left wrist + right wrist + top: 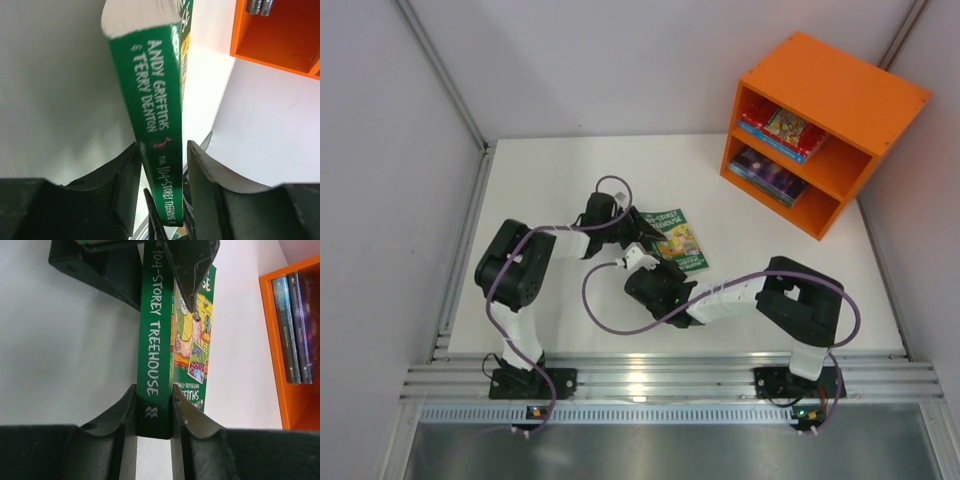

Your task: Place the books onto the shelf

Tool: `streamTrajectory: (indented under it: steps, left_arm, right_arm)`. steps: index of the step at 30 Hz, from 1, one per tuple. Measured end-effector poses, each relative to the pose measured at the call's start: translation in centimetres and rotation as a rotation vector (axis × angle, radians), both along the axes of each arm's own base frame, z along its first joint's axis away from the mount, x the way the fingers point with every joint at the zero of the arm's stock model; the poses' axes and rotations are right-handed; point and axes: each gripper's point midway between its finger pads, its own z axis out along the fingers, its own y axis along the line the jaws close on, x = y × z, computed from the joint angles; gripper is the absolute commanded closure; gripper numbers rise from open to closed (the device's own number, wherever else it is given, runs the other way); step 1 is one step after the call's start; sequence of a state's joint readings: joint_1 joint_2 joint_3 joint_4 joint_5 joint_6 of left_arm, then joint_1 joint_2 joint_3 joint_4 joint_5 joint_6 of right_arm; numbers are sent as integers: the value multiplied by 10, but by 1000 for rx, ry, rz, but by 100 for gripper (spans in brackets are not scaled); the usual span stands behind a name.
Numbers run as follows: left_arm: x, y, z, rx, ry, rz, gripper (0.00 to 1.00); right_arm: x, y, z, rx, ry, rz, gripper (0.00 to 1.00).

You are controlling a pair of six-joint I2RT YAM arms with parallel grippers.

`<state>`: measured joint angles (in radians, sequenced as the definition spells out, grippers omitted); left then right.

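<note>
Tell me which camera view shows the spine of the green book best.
The left wrist view: the green book shows nearly its whole spine, authors and title. The right wrist view shows only the title part; the top external view shows the cover, not the spine.

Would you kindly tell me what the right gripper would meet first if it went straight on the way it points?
The green book that the right gripper holds; just beyond, along the spine, probably the left gripper, which is part open around the same book.

The book (678,241) sits left of the shelf (832,90); other books (782,131) inside it.
</note>
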<state>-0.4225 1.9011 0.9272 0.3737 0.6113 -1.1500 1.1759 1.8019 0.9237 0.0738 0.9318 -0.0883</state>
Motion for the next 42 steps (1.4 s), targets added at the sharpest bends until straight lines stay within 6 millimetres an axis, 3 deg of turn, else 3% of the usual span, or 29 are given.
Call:
streamTrajectory:
  steps: [9, 10, 13, 14, 17, 20, 29, 42]
  left_arm:
    - [22, 3, -12, 75, 6, -16, 54]
    - [25, 4, -14, 79, 6, -14, 64]
    - [25, 6, -19, 67, 54, -2, 83]
    - [25, 5, -19, 61, 67, 3, 97]
    - [26, 5, -18, 60, 62, 2, 100]
    - [25, 5, -19, 55, 57, 6, 100]
    - [6, 14, -25, 46, 125, 58, 100]
    - [-1, 19, -19, 71, 117, 94, 100]
  right_arm:
    - [-17, -19, -9, -29, -26, 61, 100]
    - [-19, -21, -10, -34, -25, 66, 100]
    - [-22, -21, -12, -30, -18, 79, 81]
    - [-23, -21, -13, -29, -15, 80, 73]
    - [-23, -21, -12, -34, -17, 72, 58]
    - [-20, -17, -12, -51, -17, 65, 55]
    - [-1, 9, -12, -117, -61, 6, 55]
    - [4, -4, -17, -306, -96, -32, 74]
